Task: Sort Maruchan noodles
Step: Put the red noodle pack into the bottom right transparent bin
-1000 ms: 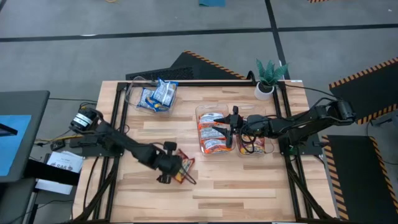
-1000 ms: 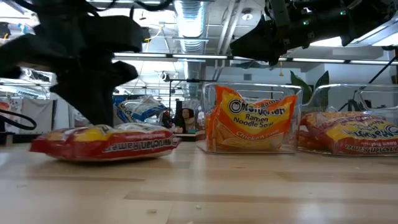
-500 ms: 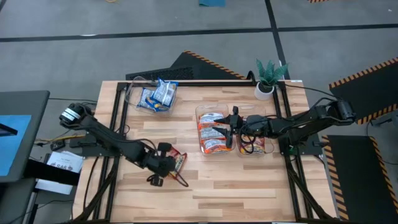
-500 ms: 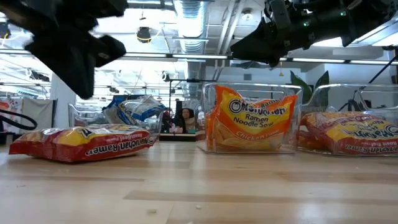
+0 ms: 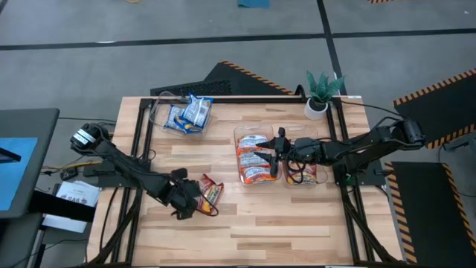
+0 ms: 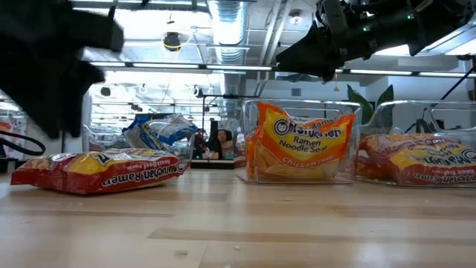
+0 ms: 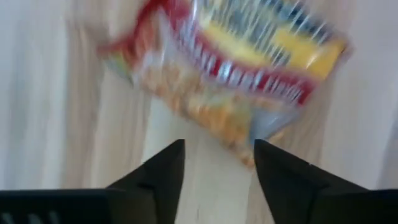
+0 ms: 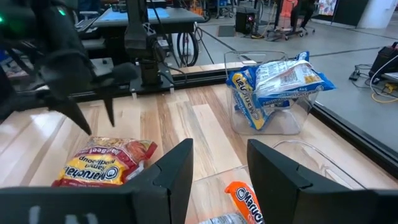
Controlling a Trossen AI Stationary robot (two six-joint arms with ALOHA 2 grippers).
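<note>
Your left tool [image 5: 181, 201] sits low over the table [image 5: 297, 216] with its fingers spread wide and nothing held; the red-and-yellow packet [image 5: 210, 194] lies flat on the wood just ahead of its tips. That puts you at the pick-up step for this last loose packet. Next, I judge, you need to drive forward, straddle the packet and close on it. Your right tool [image 5: 280, 152] waits over the bin of orange packets [image 5: 253, 156], fingers apart and empty.

Left pincer [image 5: 186, 202] hangs low, fingers parted and empty; right pincer [image 5: 278, 152] hovers, fingers parted.
</note>
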